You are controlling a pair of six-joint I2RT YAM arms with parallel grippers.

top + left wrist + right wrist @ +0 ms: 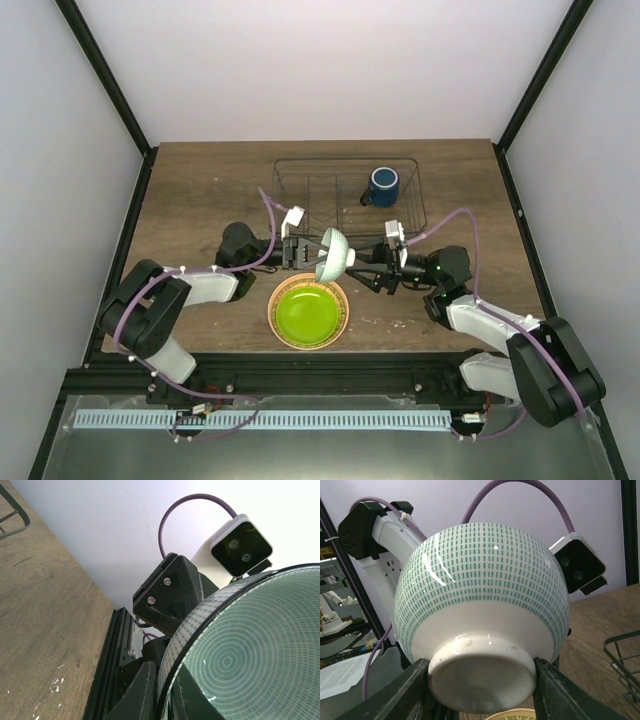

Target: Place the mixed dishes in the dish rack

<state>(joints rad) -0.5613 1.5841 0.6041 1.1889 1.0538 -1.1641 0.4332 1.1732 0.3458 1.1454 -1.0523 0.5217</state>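
The pale mint-green bowl (pixel 333 254) hangs tilted on its side between both grippers, above the table in front of the dish rack (pixel 300 175). My left gripper (pixel 305 250) is shut on its rim, one finger inside and one outside, as the left wrist view shows (pixel 167 680) with the bowl (pixel 250 655). My right gripper (pixel 362 268) (pixel 481 669) has its fingers against both sides of the bowl's (pixel 480 580) foot ring. The dark blue mug (pixel 383 184) stands in the rack's far right corner. The lime-green plate (pixel 306 312) lies on an orange woven plate (pixel 342 322) below the bowl.
The rack's wire edge shows in the right wrist view (pixel 620 655) and in the left wrist view (pixel 15 515). The two arms meet closely over the plates. Black frame posts stand at the table's left and right edges.
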